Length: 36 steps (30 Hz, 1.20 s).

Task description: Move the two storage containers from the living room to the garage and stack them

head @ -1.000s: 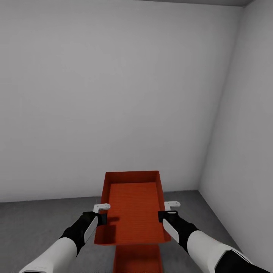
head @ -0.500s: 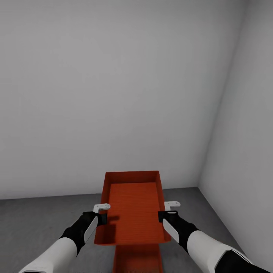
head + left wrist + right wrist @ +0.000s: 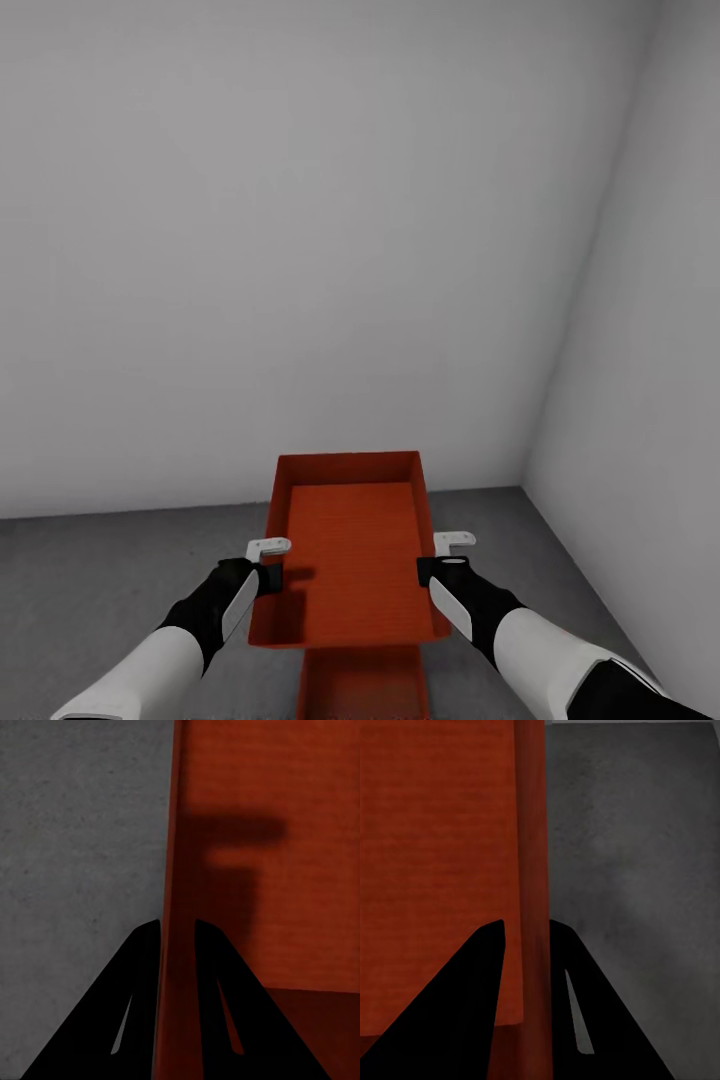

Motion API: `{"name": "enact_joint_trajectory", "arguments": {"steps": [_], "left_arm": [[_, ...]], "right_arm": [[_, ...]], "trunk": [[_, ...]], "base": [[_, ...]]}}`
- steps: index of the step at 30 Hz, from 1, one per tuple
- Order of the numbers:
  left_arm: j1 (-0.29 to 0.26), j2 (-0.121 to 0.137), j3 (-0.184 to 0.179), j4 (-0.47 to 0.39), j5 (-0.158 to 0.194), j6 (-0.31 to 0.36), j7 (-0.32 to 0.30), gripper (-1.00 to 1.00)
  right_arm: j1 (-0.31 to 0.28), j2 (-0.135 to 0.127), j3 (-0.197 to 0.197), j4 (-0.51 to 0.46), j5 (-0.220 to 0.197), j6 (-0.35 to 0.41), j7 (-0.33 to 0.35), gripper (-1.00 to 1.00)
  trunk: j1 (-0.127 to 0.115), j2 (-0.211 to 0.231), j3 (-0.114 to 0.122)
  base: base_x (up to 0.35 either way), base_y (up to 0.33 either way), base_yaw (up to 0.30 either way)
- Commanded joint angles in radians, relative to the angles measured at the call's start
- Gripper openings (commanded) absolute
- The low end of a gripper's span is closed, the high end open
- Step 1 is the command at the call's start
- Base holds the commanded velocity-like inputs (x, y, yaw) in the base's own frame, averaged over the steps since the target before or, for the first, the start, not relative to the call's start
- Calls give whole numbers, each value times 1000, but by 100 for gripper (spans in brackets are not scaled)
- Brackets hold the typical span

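Hardly anything has shifted over the last second: the upper bin (image 3: 350, 550) hangs in the same spot, carried between both arms above the second bin (image 3: 362, 683), whose far end peeks out just beneath its near edge on the grey concrete floor (image 3: 100, 570). The left claw (image 3: 268, 570) is clamped over the bin's left wall, one finger on each side of it, and the right claw (image 3: 440, 565) pinches the right wall the same way. Both bins are in the garage, near the corner where the two pale walls (image 3: 300, 250) meet. To my eye the carried bin sits somewhat farther out than the lower one, so stacking probably calls for drawing it nearer before lowering.
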Motion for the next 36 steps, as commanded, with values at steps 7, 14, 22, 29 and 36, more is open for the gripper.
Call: {"name": "enact_joint_trajectory", "arguments": {"steps": [7, 14, 22, 29, 36], "left_arm": [[0, 1, 14, 0, -21, 12, 12, -100], [0, 1, 14, 1, -21, 12, 12, -100], [0, 1, 14, 2, -21, 12, 12, -100], [0, 1, 14, 1, -21, 12, 12, -100], [0, 1, 14, 2, -21, 14, 11, -100]], "right_arm": [[-2, -15, -30, -3, 29, -20, -53, -100], [-2, -16, -30, -3, 29, -20, -53, -100], [-2, -16, -30, -3, 29, -20, -53, -100], [-2, -16, -30, -3, 29, -20, -53, -100], [-2, -16, -30, -3, 29, -20, -53, -100]], "trunk": [[27, -52, -36], [54, -101, -69], [85, -157, -107], [112, -206, -140], [139, -255, -173]], "base": [[0, 0, 0], [0, 0, 0], [0, 0, 0], [0, 0, 0], [0, 0, 0]]}}
